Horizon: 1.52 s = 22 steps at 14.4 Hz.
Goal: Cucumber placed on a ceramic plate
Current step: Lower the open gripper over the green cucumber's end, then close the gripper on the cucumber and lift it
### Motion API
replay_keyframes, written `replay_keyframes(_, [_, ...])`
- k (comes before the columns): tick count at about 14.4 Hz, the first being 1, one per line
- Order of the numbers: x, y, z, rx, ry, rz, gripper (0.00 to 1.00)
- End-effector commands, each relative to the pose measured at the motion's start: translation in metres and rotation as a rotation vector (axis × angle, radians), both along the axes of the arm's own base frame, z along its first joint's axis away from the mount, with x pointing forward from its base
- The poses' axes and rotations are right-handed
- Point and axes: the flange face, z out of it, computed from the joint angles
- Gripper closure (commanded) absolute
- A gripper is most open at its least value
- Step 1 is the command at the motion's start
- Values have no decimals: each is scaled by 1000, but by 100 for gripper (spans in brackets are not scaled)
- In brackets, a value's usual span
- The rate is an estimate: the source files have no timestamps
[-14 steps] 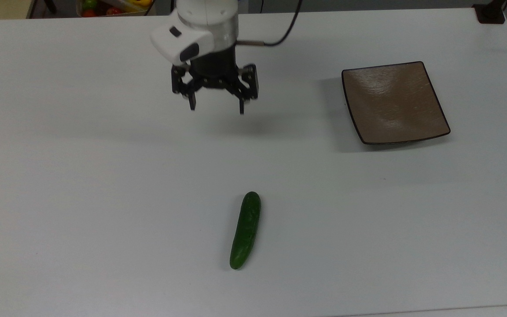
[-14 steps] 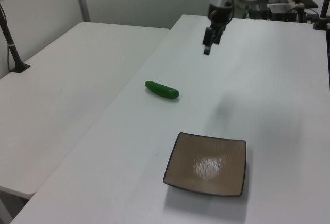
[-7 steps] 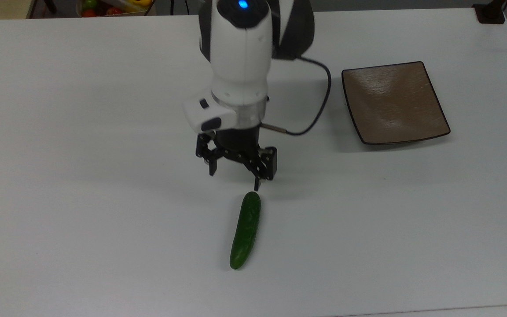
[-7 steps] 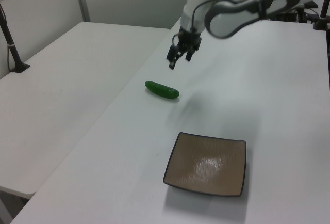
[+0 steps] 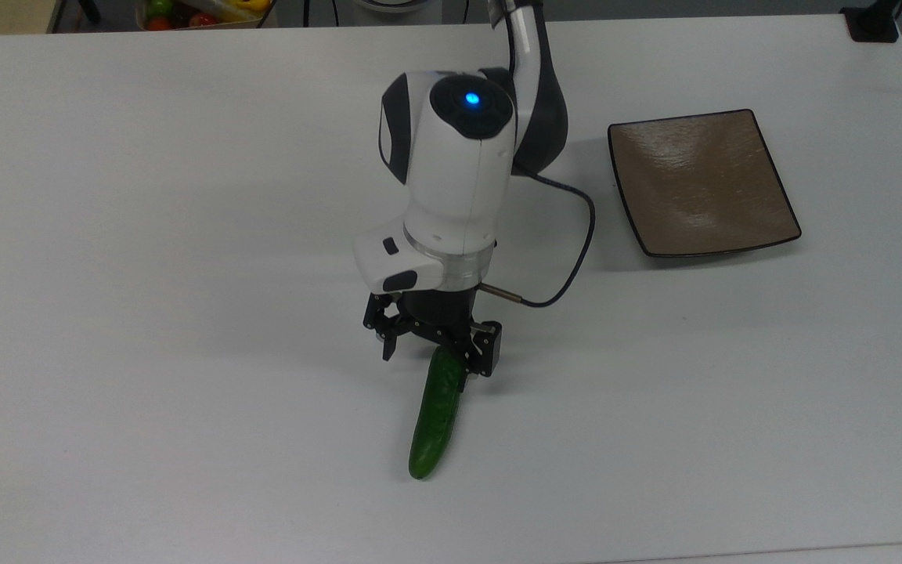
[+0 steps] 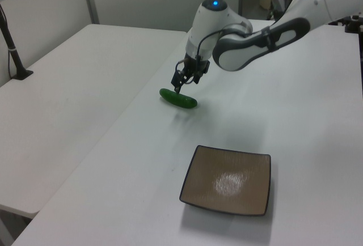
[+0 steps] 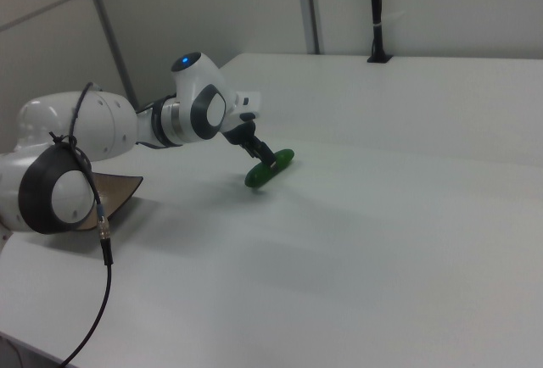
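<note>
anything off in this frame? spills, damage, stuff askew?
Nothing stands out. The cucumber lies flat and whole on the white table, the open gripper is over its far end, and the ceramic plate sits level and empty in the top view's right.

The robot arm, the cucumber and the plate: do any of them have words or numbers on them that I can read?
No words, numbers or signs can be read here.
The robot arm has a blue light and dark buttons, but no writing.
The cucumber is plain green.
The ceramic plate is plain brown.
The white table bears no label.
</note>
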Motion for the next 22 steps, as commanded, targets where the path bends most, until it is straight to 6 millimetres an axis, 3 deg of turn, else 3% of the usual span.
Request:
replay_keyframes(1, [9,10,-17,-41,-39,-6,0])
replay_keyframes(2, [9,18,-32,-38,-39,-1,0])
replay_keyframes(7, [7,22,-45,-61,-44,-26,1])
replay_keyframes(9, [6,23,-47,-85,-51,-28,43])
replay_keyframes(11, [6,21,-47,-95,-52,-27,67])
replay_keyframes(14, [6,21,-43,-134,-65,-2,73])
replay_keyframes(17, [1,18,-13,-102,-79,-12,73])
replay_keyframes(20, [-19,21,14,-84,-67,-2,73])
replay_keyframes(22, [-41,51,24,-53,-45,47,73])
